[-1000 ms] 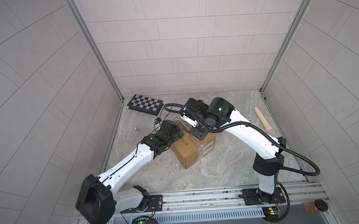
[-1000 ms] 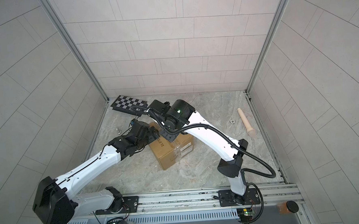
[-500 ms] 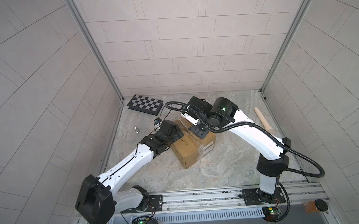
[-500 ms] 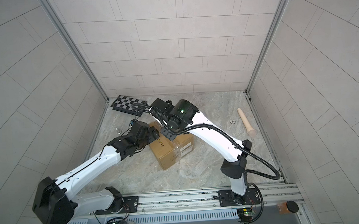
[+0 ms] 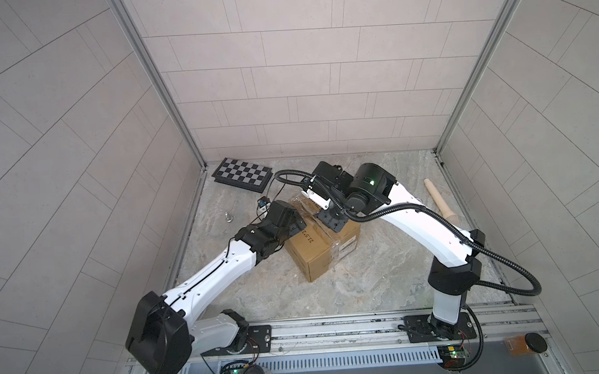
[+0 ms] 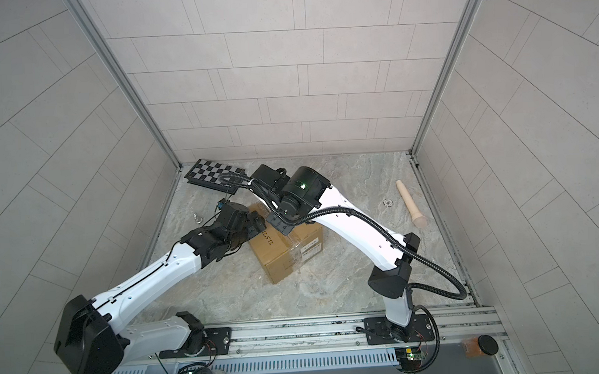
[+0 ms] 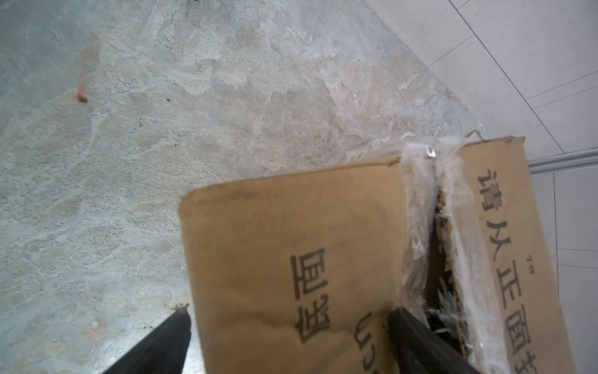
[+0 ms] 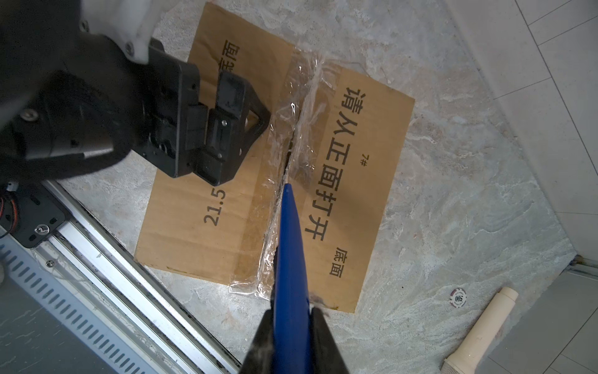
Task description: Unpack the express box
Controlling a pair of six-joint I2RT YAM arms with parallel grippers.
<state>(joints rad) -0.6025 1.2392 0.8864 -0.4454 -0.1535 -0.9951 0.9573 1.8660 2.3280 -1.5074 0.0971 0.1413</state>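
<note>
express box at the middle of the table, flaps shut. right pincer pinches a blue tool, tip in the taped seam, apparently partly slit. left pincer spread astride the left flap. likely remaining: finish slitting, open flaps, remove contents.

Bright, even light; soft wrist-view foregrounds

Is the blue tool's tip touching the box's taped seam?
Cannot tell. In the right wrist view the blue tool, clamped in the right gripper, ends on the express box's taped seam, but looking along it hides any gap.
</note>
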